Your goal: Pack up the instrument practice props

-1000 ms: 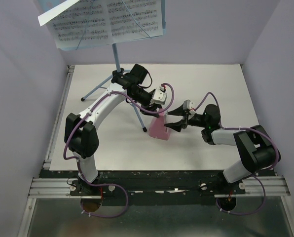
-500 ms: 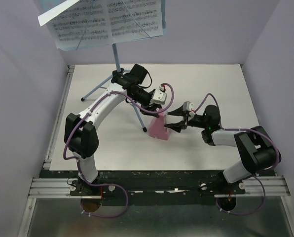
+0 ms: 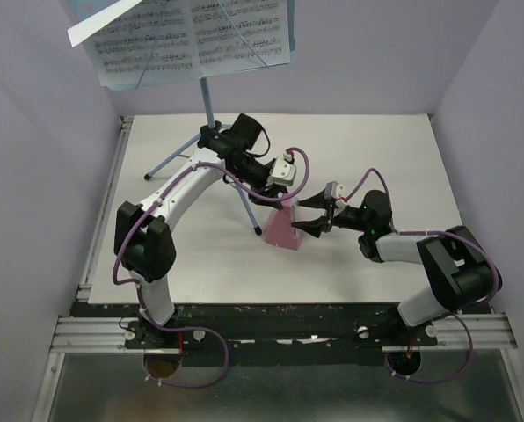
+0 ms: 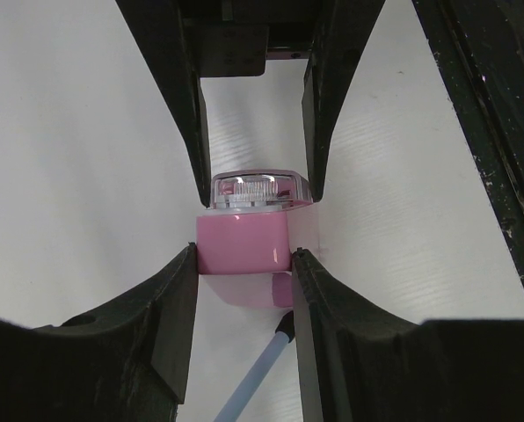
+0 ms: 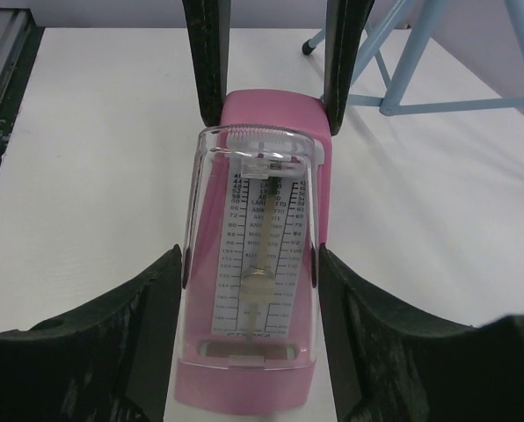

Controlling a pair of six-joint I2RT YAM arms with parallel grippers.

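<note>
- Roughly mid-way across the white worktop (image 3: 376, 149), the pink metronome (image 3: 284, 230) stands upright, its clear front cover and printed scale turned toward the right arm
- The left end effector (image 3: 278, 204) reaches over it from the far left; in the left wrist view both fingers (image 4: 170, 308) lie flat against the pink sides of the narrow upper part, pinching the metronome between them
- The right end effector (image 3: 299, 218) comes in low from the right, with one finger on each side of the clear cover
- In the right wrist view the cover fills the whole gap between those fingers (image 5: 152, 334); I cannot tell whether they press on it or only stand close against it
- Each wrist view shows the other arm's fingers just beyond the metronome, so the two end effectors face one another across it
- The light-blue music stand (image 3: 209, 105) stands at the far left of the worktop, with the white sheet-music pages (image 3: 192, 35) on its raised desk
- One thin stand leg slants down to a dark-tipped foot just left of the metronome's base
</note>
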